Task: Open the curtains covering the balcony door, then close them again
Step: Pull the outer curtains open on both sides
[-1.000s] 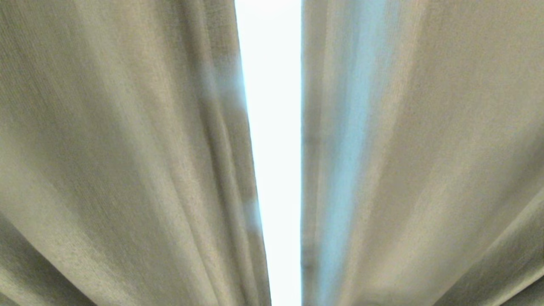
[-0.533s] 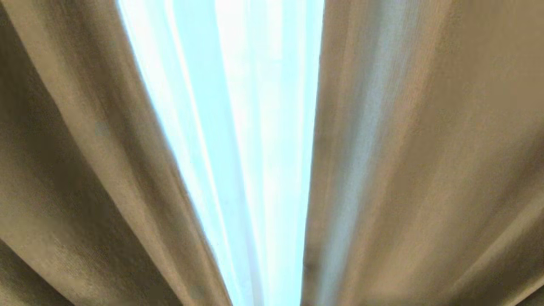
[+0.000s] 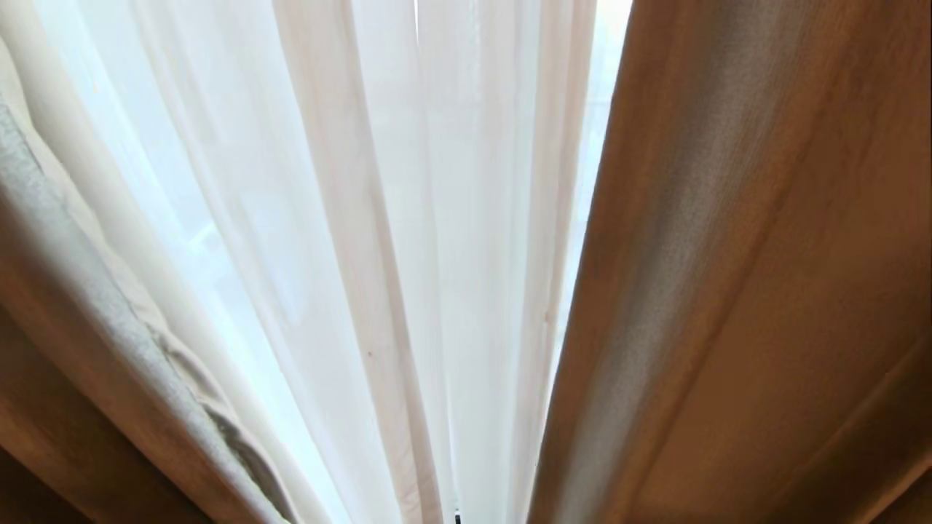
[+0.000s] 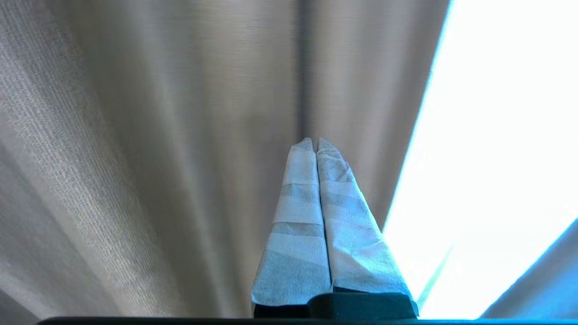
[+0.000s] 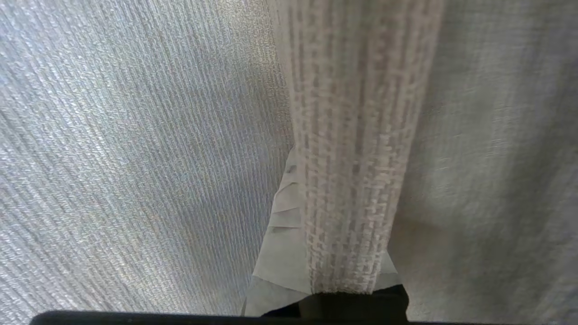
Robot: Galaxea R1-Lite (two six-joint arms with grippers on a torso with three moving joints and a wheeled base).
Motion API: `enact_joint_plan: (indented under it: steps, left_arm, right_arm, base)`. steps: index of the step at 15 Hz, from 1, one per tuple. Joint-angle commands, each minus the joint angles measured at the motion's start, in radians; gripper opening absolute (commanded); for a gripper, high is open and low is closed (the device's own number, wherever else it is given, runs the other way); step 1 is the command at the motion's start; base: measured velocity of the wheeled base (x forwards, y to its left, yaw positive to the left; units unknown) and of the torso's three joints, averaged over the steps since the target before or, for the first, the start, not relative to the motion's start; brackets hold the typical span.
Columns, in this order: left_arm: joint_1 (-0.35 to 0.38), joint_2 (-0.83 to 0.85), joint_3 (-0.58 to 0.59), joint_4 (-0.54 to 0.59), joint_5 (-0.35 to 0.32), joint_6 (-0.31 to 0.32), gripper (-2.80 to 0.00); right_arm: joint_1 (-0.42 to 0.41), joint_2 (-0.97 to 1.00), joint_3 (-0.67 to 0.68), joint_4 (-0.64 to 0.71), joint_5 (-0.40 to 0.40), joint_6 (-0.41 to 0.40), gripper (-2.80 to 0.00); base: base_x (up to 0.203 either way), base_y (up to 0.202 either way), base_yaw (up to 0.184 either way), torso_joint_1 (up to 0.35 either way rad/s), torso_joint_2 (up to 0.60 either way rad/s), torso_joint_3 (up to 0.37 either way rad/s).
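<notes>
Head view: the thick beige-olive ribbed drape (image 3: 743,276) hangs on the robot's right, its mate (image 3: 87,364) is bunched at the far left edge, and between them the sheer white voile layer (image 3: 378,218) covers the opening in loose pleats with strong daylight behind. The balcony door itself cannot be made out through the sheer, and neither arm shows here. Left wrist view: the left gripper (image 4: 316,142), its cloth-wrapped jaws pressed together on nothing, sits just short of a fold of heavy drape (image 4: 158,135), with a bright gap beside it. It reads as parked. Right wrist view: the right gripper (image 5: 325,234) has its wrapped jaws pinching a vertical fold of coarse-woven drape (image 5: 356,135), which runs straight across them and hides the tips. Risks, as I judge them — the pinch is on one narrow pleat only, so a hard sideways pull could let the cloth slide out, or drag this one fold while the rest of the panel lags. The sheer layer is not yet parted, so the opening would stay veiled. With the jaws hidden by cloth, a slip could pass unnoticed.
</notes>
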Motion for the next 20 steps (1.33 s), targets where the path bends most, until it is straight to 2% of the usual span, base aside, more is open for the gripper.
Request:
enact_joint_plan:
  steps: [1,4,6,15,16,20]
  left_arm:
    - [0.0,0.0,0.0,0.0,0.0,-0.001,-2.8]
    - [0.0,0.0,0.0,0.0,0.0,0.0,-2.8]
    - [0.0,0.0,0.0,0.0,0.0,0.0,-2.8]
    - [0.0,0.0,0.0,0.0,0.0,0.0,-2.8]
    - [0.0,0.0,0.0,0.0,0.0,0.0,-2.8]
    - [0.0,0.0,0.0,0.0,0.0,0.0,-2.8]
  right_arm:
    - [0.064,-0.054,0.023,-0.008,0.003,0.0,-2.8]
    - [0.165,-0.099,0.056,-0.008,0.001,-0.003,-2.8]
    - [0.199,-0.117,0.074,-0.008,0.001,-0.007,-2.8]
    - [0.218,-0.136,0.11,-0.006,-0.002,-0.007,-2.8]
    - [0.218,-0.146,0.111,-0.002,-0.001,-0.007,0.0]
    - [0.216,-0.187,0.15,-0.003,-0.005,-0.007,0.0]
  base:
    - [0.0,0.0,0.0,0.0,0.0,0.0]
    - [0.0,0.0,0.0,0.0,0.0,0.0]
    - [0.0,0.0,0.0,0.0,0.0,0.0]
    - [0.0,0.0,0.0,0.0,0.0,0.0]
    - [0.0,0.0,0.0,0.0,0.0,0.0]
    - [0.0,0.0,0.0,0.0,0.0,0.0]
